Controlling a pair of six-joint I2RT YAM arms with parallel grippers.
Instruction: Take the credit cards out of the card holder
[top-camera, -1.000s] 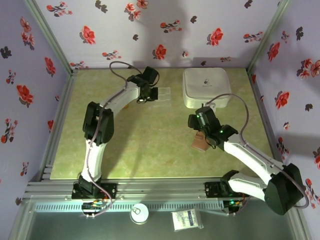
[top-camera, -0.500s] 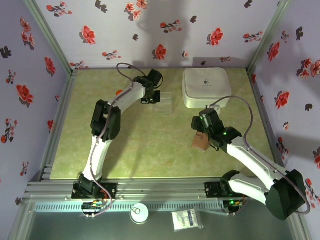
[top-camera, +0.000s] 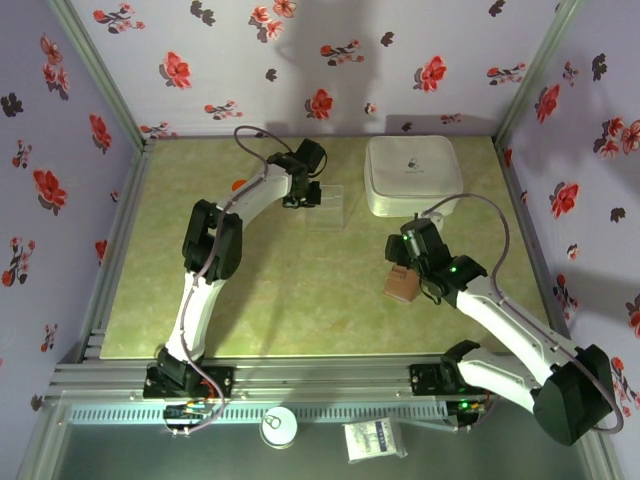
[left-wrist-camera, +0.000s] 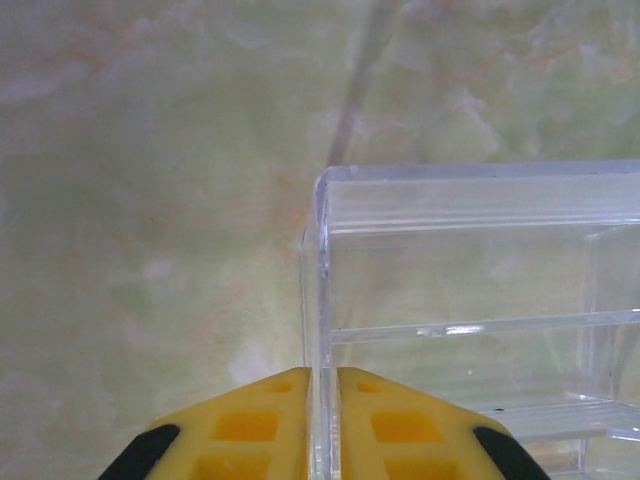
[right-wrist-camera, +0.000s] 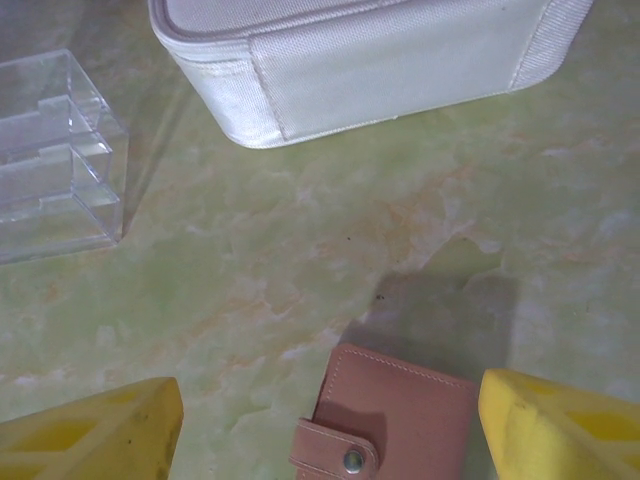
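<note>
The card holder (top-camera: 401, 285) is a tan-pink wallet lying closed on the green table, its snap strap fastened (right-wrist-camera: 400, 415). The credit cards are hidden. My right gripper (top-camera: 404, 264) hovers over the holder, open, with its yellow fingers wide on either side of it (right-wrist-camera: 330, 428) and not touching it. At the far middle of the table my left gripper (top-camera: 312, 194) is just opening around the side wall of a clear plastic box (top-camera: 331, 205). That thin wall stands between the two yellow fingers (left-wrist-camera: 322, 376).
A big white rounded-square box (top-camera: 412, 172) stands at the back right, close behind the holder (right-wrist-camera: 370, 50). The clear box (right-wrist-camera: 50, 160) has stepped inner shelves (left-wrist-camera: 470, 300). A small orange thing (top-camera: 237, 184) lies behind the left arm. Floral walls enclose the table.
The left arm has lowered the clear box a little. The right gripper has drifted slightly right over the holder, which has not moved.
</note>
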